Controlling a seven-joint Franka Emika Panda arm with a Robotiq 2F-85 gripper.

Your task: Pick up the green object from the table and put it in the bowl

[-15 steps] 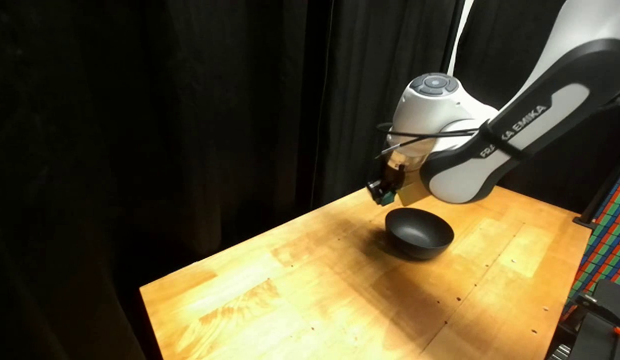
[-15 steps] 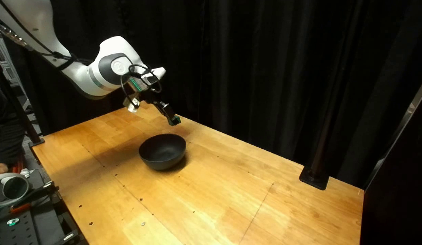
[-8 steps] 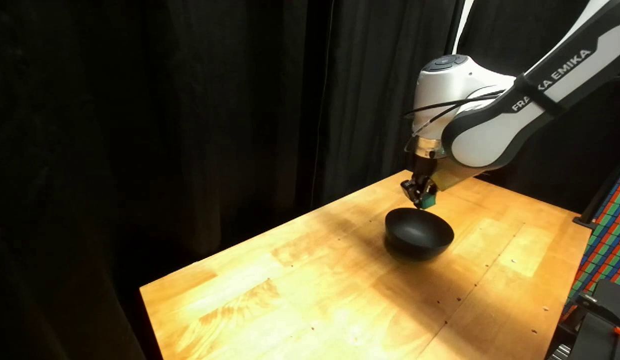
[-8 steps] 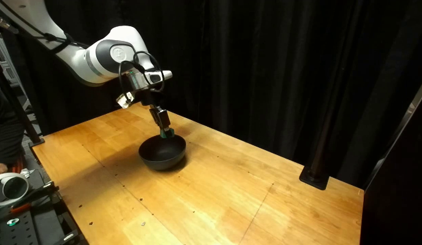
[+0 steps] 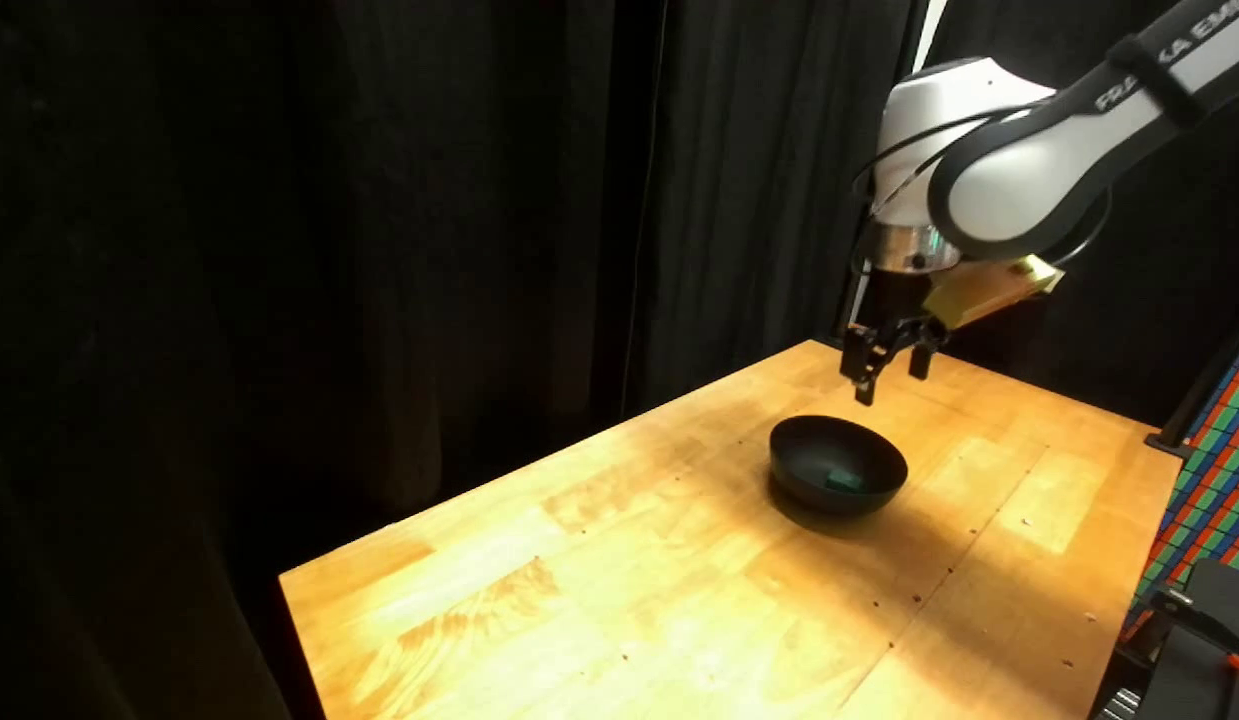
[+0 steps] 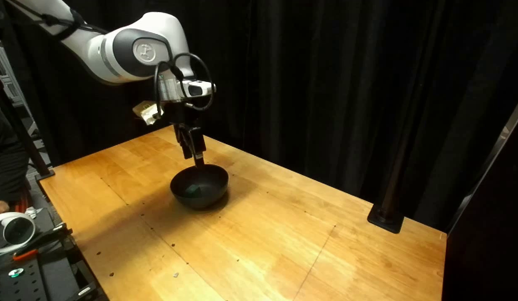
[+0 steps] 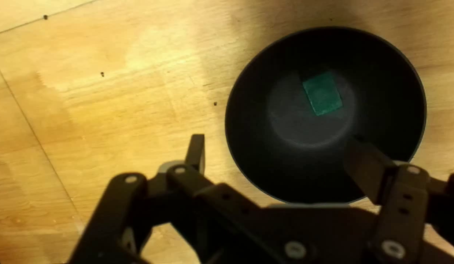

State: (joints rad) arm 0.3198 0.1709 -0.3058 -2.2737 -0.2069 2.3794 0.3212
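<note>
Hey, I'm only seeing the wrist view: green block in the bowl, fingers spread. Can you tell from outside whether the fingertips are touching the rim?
Observer: They aren't. In an exterior view, the gripper hangs clear of the bowl, with tabletop visible between them.
Operator: Good. Anything standing on the tabletop that my camera misses?
Observer: Yes, a black post at its edge, to the right of the bowl in an exterior view.
</note>
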